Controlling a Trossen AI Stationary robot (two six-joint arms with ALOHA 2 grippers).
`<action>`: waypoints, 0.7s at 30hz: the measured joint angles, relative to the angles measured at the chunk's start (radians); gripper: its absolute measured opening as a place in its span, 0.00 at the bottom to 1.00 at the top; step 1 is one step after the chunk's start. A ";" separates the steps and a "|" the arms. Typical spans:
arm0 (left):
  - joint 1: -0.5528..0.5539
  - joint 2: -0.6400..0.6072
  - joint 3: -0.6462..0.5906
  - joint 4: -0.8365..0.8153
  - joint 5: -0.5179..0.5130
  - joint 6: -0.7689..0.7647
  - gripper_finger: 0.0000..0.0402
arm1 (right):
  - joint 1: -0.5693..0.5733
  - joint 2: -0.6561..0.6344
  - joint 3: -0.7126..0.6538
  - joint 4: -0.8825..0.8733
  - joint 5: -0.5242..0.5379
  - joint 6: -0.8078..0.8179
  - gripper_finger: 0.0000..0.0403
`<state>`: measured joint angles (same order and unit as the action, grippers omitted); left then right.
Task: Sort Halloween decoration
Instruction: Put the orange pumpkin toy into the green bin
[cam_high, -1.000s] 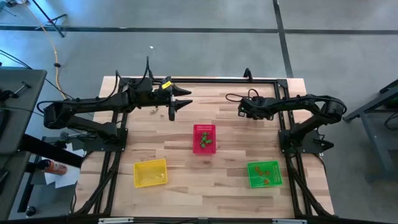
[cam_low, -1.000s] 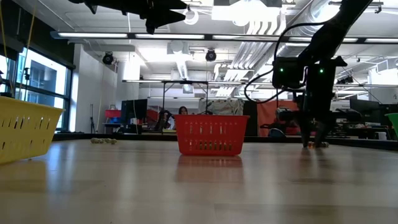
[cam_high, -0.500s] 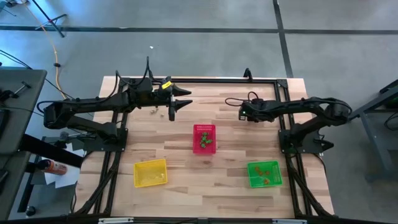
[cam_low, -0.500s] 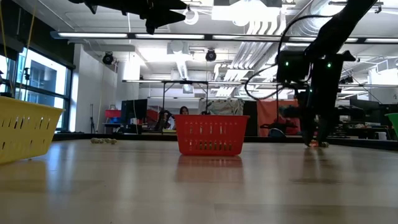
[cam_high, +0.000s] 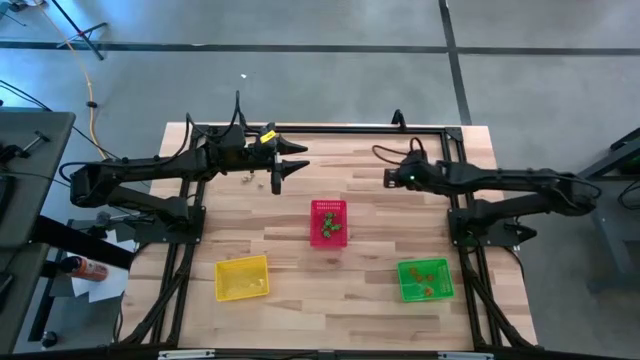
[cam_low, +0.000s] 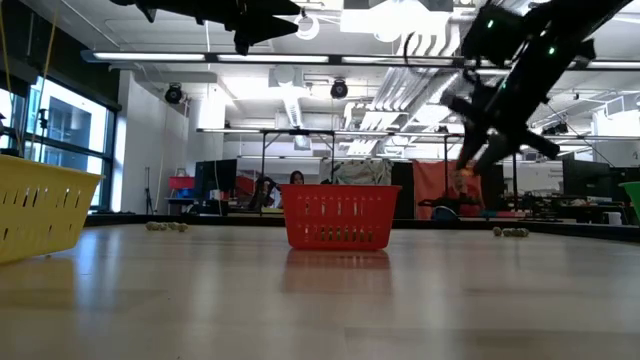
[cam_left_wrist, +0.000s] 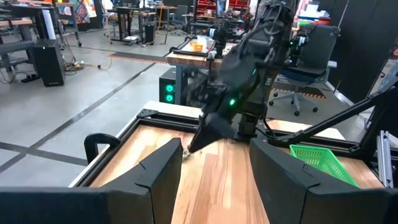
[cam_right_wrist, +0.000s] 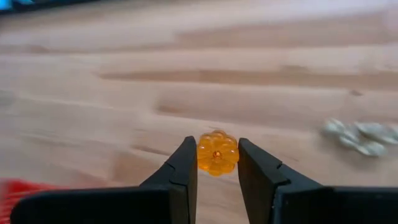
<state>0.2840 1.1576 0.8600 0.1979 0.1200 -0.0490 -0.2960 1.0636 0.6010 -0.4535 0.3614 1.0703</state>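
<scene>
Two arms raised | right gripper clamps orange pumpkin | left gripper spread

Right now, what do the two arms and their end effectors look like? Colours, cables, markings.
Both arms are matte black, jointed links. The left end effector has tapered black fingers and a yellow tag behind it on the wrist. The right end effector has tapered black fingers; a green light glows on its wrist and a thin black cable loops above it.

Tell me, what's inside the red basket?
The red basket holds small green trinkets, seen from above. From table level its mesh wall hides most of them, so a count isn't possible.
</scene>
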 joint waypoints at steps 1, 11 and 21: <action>0.000 0.000 0.000 0.000 0.000 0.000 0.44 | 0.006 -0.026 0.000 0.015 0.001 -0.005 0.18; 0.009 0.000 0.000 0.002 0.000 -0.012 0.44 | 0.041 -0.178 0.002 0.289 -0.003 -0.206 0.18; 0.012 0.000 0.000 0.001 0.000 -0.052 0.44 | 0.042 -0.180 0.002 0.418 -0.028 -0.316 0.18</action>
<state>0.2962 1.1572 0.8600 0.1993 0.1200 -0.1009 -0.2539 0.8835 0.6033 -0.0358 0.3336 0.7544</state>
